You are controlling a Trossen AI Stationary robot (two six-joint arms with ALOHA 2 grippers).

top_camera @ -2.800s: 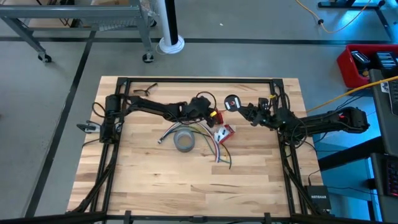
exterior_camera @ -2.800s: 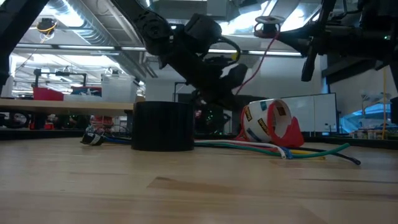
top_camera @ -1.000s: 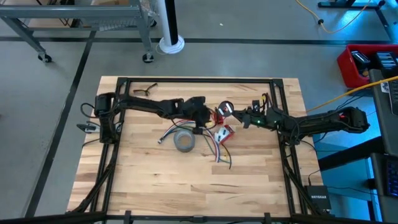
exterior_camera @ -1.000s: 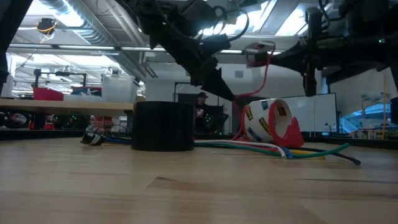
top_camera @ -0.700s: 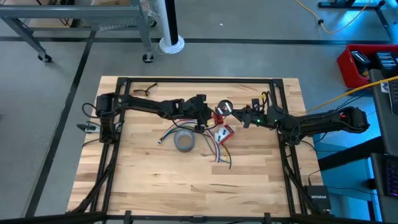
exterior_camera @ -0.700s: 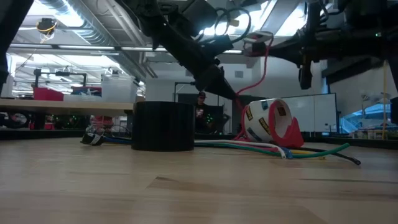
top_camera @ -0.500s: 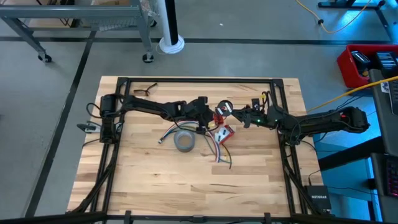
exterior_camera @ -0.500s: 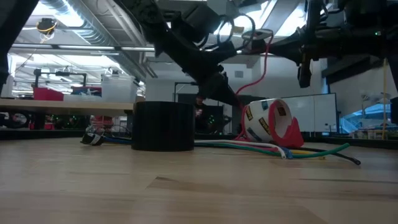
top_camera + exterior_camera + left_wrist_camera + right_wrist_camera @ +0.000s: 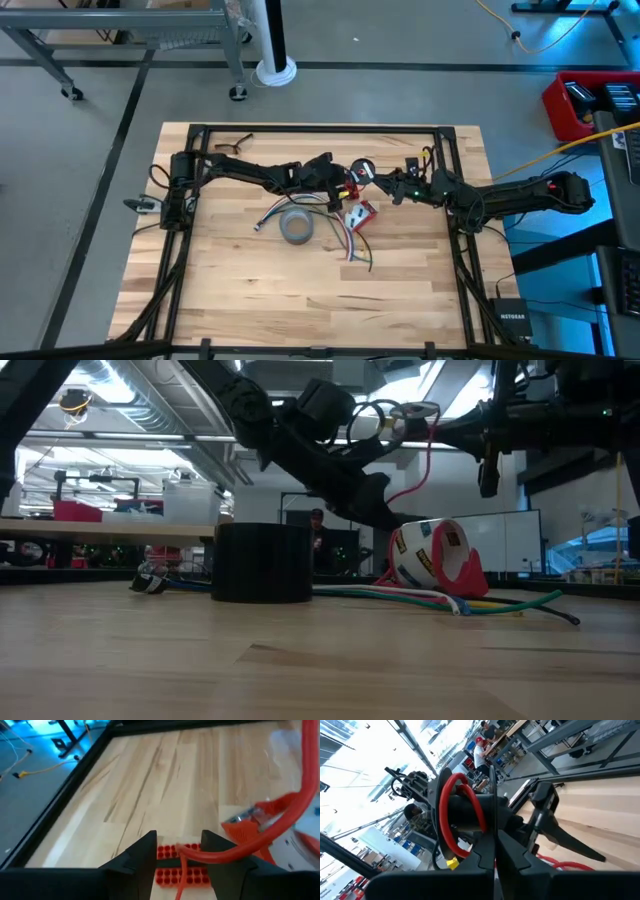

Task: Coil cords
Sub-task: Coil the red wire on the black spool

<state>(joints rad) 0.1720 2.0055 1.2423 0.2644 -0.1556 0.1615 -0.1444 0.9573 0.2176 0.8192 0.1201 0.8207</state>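
A thin red wire point(image 9: 426, 460) hangs in a slack curve from a small round coil point(image 9: 418, 408) down toward my left gripper point(image 9: 385, 512). My right gripper point(image 9: 492, 839) is shut at that coil point(image 9: 362, 168), above the middle of the table. My left gripper point(image 9: 178, 845) is open and slants down beside the coil. The red wire point(image 9: 280, 817) runs up between its fingers and bends over one of them; whether it touches, I cannot tell. A red studded block point(image 9: 167, 852) lies on the table under those fingers. My right gripper holds the small round coil, red wire looped about a dark middle point(image 9: 451, 805), at its fingertips. It comes level from the table's right side. The coil is lifted clear of the table and the wire hangs below it. The fingers hide the exact place of contact.
A grey tape roll point(image 9: 296, 227) lies near the left gripper. A red tape dispenser point(image 9: 360, 212) and a bundle of coloured cords point(image 9: 346, 240) lie on its near side. Eyeglasses point(image 9: 232, 146) rest at the far left. A person point(image 9: 318, 520) stands in the room behind.
My left gripper has shifted only slightly, near the hanging red wire and the tape dispenser. It has rolled and now slants less steeply. The wire now runs between its fingers.
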